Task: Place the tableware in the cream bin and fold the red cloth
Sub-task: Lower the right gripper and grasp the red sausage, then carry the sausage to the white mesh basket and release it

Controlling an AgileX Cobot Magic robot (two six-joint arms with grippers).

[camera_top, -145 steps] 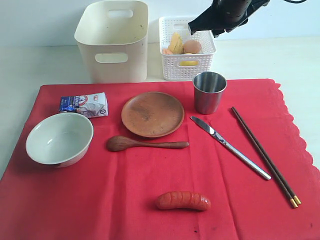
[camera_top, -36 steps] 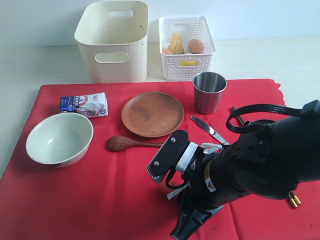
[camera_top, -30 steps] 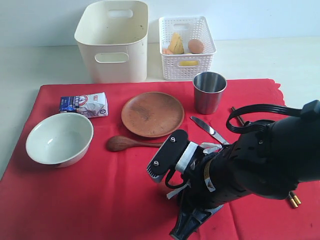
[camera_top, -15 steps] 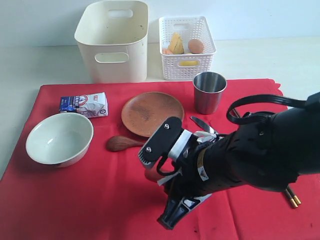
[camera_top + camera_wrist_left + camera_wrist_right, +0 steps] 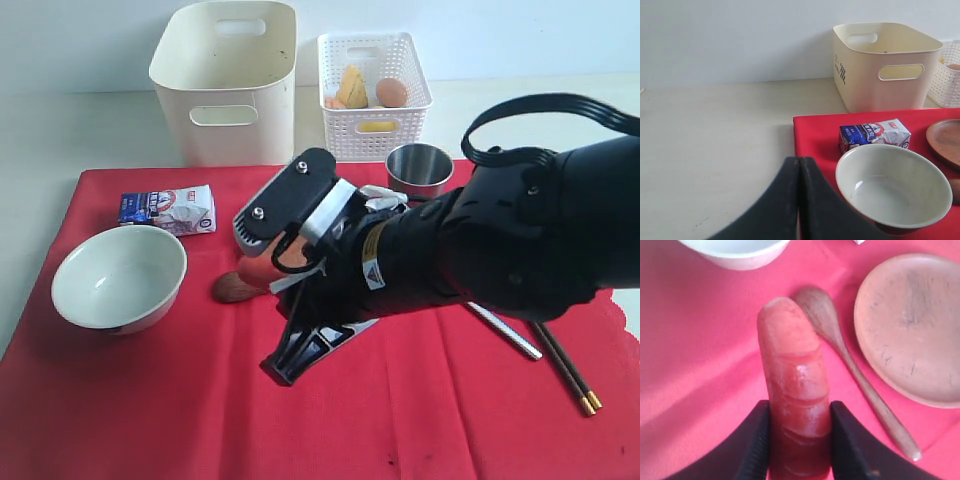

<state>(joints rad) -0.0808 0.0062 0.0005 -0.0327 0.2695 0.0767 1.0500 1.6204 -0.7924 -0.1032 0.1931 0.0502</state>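
Observation:
The red cloth (image 5: 150,400) covers the table front. Above its middle my right gripper (image 5: 799,440) is shut on a reddish sausage (image 5: 795,390), which shows in the exterior view as the sausage (image 5: 262,270) under the arm. Below it lie the wooden spoon (image 5: 840,345) and the wooden plate (image 5: 912,325). The pale bowl (image 5: 118,278) sits at the left, the steel cup (image 5: 418,170) behind the arm, and the knife (image 5: 500,330) and chopsticks (image 5: 565,370) at the right. The empty cream bin (image 5: 228,80) stands at the back. My left gripper (image 5: 799,165) is shut, off the cloth's left edge near the bowl (image 5: 892,187).
A white lattice basket (image 5: 372,90) with an egg and other food stands right of the bin. A blue-white packet (image 5: 168,208) lies on the cloth behind the bowl. My right arm hides most of the plate in the exterior view.
My right gripper has risen from the cloth's front with the sausage and moved back and left, over the spoon. Five seconds ago the sausage lay alone on the cloth.

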